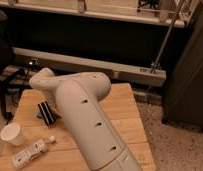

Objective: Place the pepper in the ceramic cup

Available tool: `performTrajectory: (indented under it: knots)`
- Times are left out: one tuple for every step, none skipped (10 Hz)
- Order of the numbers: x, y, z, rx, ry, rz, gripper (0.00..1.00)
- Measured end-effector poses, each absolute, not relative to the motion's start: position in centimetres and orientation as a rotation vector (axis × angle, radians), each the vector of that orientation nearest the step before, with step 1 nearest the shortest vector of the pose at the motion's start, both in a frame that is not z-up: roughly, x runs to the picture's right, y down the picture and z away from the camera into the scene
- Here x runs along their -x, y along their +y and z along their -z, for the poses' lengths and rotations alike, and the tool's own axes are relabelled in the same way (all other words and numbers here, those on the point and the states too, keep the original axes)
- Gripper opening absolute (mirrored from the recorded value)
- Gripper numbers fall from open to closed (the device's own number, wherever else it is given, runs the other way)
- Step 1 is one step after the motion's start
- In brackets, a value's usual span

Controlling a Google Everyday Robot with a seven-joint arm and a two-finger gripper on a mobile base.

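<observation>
I see no pepper on the desk or in the cup, and with my tool hidden behind the arm, its grip unknowable, placing looks undone.

A single camera looks from high up, close behind the robot's arm, facing forward and down across the wooden table toward the dark wall. The arm fills the foreground, and the gripper is hidden behind its far end.
</observation>
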State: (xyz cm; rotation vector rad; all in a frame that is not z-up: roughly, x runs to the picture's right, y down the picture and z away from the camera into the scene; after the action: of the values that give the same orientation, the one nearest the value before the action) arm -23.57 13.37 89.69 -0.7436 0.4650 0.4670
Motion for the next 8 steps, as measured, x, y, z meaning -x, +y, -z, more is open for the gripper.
performTrajectory:
  knots:
    - [23.4,13.5,-89.7,0.747,0.472,-0.463,0.10]
    - [23.4,13.5,-89.6,0.751,0.477,-0.466,0.05]
    - [23.2,13.3,-89.6,0.758,0.478,-0.487,0.05]
    - [22.7,12.7,-89.5,0.762,0.479,-0.522,0.05]
    - [22.0,11.8,-89.4,0.761,0.479,-0.568,0.05]
    - [20.8,10.6,-89.2,0.752,0.480,-0.617,0.05]
    - [19.9,9.1,-88.8,0.737,0.474,-0.653,0.05]
    - [19.0,6.9,-87.9,0.707,0.452,-0.684,0.05]
